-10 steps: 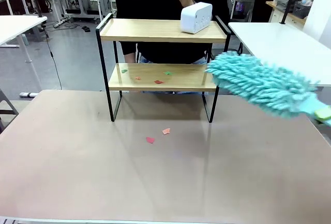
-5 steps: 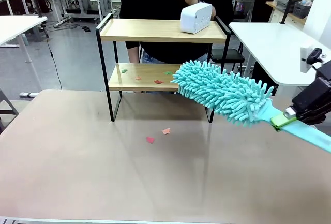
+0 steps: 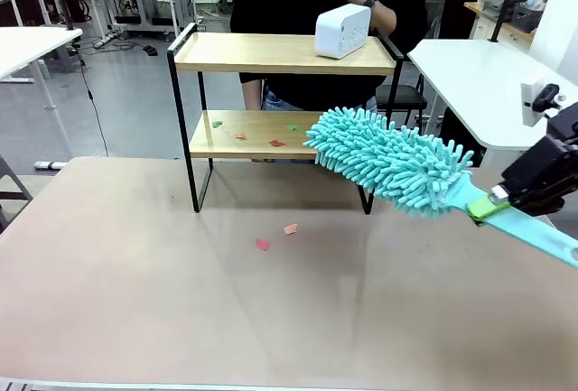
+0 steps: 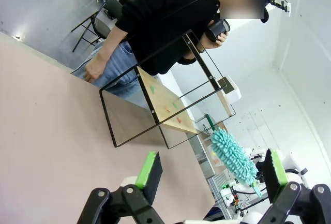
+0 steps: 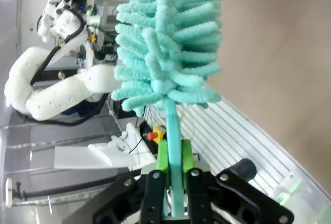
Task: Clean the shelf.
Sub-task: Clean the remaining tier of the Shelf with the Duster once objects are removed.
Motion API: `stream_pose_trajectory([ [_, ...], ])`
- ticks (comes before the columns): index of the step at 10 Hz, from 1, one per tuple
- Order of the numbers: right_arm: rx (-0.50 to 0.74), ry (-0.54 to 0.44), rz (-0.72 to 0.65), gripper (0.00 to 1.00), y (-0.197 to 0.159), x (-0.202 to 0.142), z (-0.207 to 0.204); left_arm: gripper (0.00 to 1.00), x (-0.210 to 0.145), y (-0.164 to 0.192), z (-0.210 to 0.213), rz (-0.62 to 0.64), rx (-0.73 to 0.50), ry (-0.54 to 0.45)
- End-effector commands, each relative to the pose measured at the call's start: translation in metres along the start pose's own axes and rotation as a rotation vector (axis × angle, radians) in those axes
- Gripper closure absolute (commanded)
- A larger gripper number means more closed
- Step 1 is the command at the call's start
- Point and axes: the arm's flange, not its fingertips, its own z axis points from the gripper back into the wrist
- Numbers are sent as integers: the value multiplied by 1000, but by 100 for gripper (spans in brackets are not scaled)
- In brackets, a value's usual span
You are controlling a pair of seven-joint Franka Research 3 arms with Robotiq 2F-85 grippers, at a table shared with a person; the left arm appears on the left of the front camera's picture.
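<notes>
Over the table [image 3: 135, 301], right gripper [image 5: 174, 154] clamps the duster handle [image 3: 533, 230]; left gripper [image 4: 212, 164] spread wide.

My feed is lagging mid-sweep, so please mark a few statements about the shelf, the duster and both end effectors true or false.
1. The right end effector is shut on the handle of the duster. True.
2. The left end effector holds a cloth. False: it is open and empty.
3. The lower board of the shelf carries coloured scraps. True.
4. The white box stands on the lower board. False: it stands on the top board.
5. The table in front of the shelf is free of scraps. False: two scraps lie there.
</notes>
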Motion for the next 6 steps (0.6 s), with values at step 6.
stream_pose_trajectory([
  [6, -240, -153, -59, 88, -5, 133, -64, 0, -7, -2, -1, -20, -11, 3],
])
